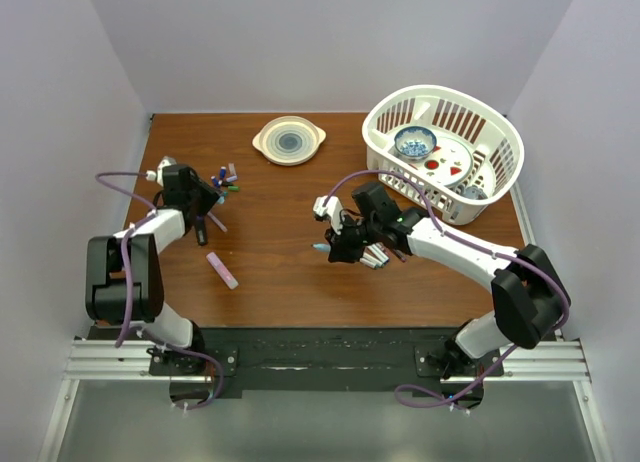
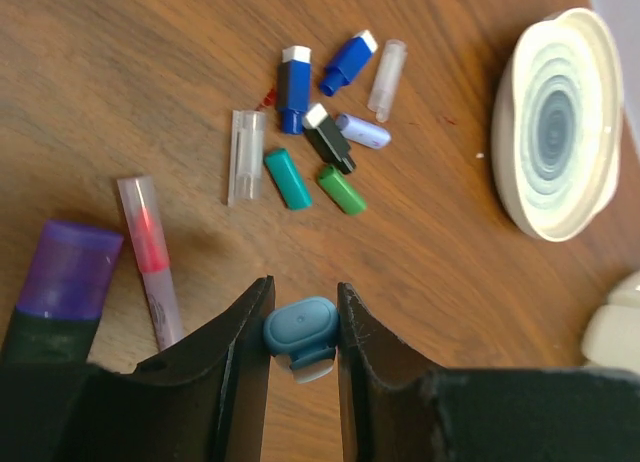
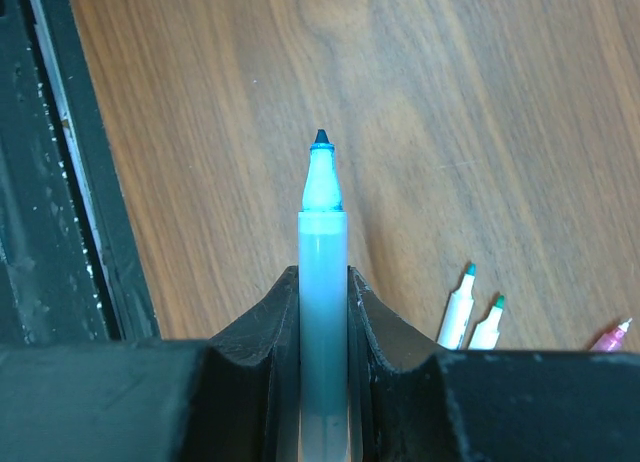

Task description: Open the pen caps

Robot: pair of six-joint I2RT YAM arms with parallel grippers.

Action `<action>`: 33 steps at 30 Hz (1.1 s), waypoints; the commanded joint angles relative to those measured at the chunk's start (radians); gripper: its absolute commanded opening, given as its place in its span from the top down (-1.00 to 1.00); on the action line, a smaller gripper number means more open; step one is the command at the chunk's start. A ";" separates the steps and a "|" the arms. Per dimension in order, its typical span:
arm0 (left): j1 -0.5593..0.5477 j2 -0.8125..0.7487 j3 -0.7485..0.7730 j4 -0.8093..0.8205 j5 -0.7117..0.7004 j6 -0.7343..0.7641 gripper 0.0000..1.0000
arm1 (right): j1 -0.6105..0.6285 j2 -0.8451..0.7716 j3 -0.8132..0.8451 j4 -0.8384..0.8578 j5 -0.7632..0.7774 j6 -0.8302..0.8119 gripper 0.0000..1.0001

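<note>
The left fingers clamp a short, rounded blue cap, seen nearly end-on just above the bench. Beyond it, loose caps in blue, green, teal, black, lilac and clear lie scattered, pointing every way. The right fingers clamp an uncapped translucent marker, its teal tip pointing straight out past them.

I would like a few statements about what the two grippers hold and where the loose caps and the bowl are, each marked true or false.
1. The left gripper is shut on a blue cap. True.
2. The pen in the right gripper has its cap on. False: its teal tip is bare.
3. The loose caps lie in the white basket. False: they lie clustered on the table.
4. A blue-patterned bowl sits in the white basket. True.
</note>
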 commanded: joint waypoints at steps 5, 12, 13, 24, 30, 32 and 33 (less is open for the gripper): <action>0.008 0.154 0.108 -0.019 -0.030 0.088 0.69 | -0.013 -0.040 0.043 -0.008 -0.029 -0.018 1.00; 0.008 0.215 0.162 -0.028 -0.024 0.089 0.39 | -0.028 -0.038 0.043 -0.010 -0.032 -0.015 1.00; 0.008 0.221 0.173 -0.031 -0.024 0.091 0.36 | -0.030 -0.037 0.043 -0.008 -0.033 -0.015 1.00; 0.008 0.218 0.197 -0.042 -0.012 0.097 0.09 | -0.060 -0.044 0.046 -0.017 -0.038 -0.013 1.00; 0.008 0.131 0.210 -0.036 0.018 0.129 0.02 | -0.093 -0.061 0.046 -0.033 -0.033 -0.038 1.00; 0.009 0.083 0.217 -0.045 0.041 0.151 -0.04 | -0.105 -0.063 0.054 -0.068 -0.015 -0.073 1.00; 0.009 0.064 0.219 -0.048 0.051 0.181 -0.06 | -0.111 -0.064 0.056 -0.079 0.020 -0.082 1.00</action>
